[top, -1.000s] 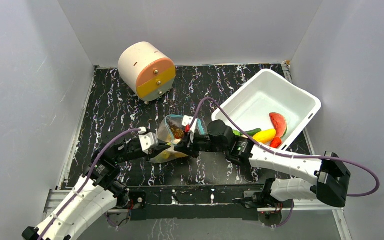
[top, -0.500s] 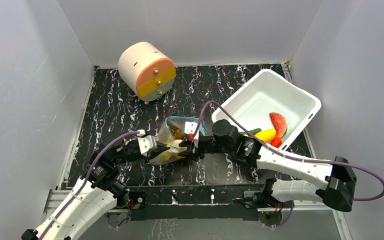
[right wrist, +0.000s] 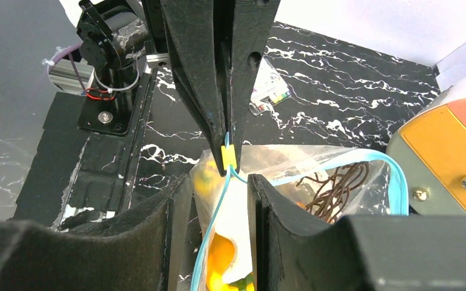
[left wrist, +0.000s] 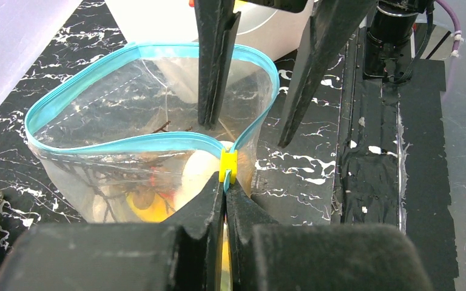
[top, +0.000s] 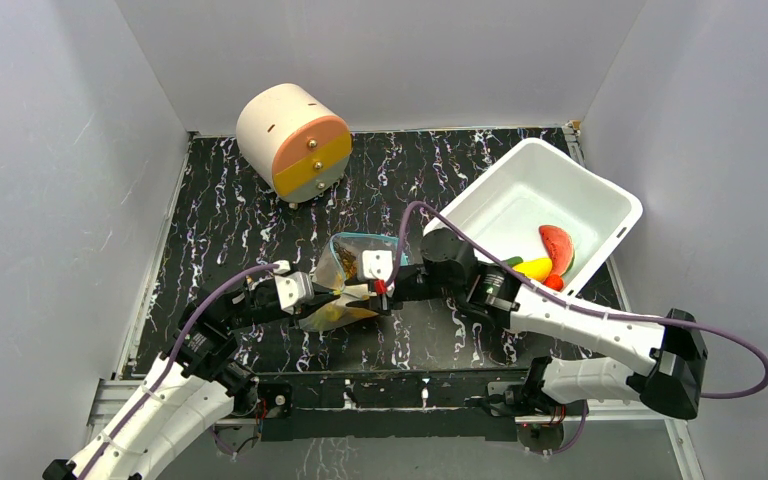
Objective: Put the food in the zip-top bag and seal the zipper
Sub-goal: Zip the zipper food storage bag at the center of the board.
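Nearest, pinching the yellow slider [left wrist: 227, 165] of the zipper [left wrist: 127, 144] with the left gripper [left wrist: 224, 188] clamped tight; just beyond, straddling the gaping mouth edge of the zip-top bag [left wrist: 115, 121] mid-table with the right gripper [right wrist: 218, 185] parted, food [left wrist: 148, 209] inside; farther right, more pieces in white tub [top: 520, 200].

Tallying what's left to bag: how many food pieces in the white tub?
4 in the tub: red slice, yellow piece left of it, small red piece below, green piece partly under the right arm. More may be hidden.

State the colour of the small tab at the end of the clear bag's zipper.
Yellow: the small plastic tab shows best in the left wrist view.
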You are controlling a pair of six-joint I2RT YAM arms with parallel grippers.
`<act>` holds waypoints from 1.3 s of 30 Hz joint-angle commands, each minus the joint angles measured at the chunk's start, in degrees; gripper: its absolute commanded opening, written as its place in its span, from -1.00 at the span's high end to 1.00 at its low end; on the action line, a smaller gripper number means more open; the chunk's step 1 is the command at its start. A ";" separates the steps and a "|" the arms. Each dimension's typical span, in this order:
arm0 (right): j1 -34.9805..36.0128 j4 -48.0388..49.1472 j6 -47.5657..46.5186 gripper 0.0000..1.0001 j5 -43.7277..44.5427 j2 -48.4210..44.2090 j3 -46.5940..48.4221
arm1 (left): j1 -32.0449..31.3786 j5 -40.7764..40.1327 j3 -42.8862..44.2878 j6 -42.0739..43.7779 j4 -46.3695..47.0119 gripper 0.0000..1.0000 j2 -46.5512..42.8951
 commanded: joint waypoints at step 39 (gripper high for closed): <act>0.73 -6.02 -11.31 1.00 8.42 -1.95 2.05 | -0.17 3.12 1.55 -2.24 1.75 1.00 -4.16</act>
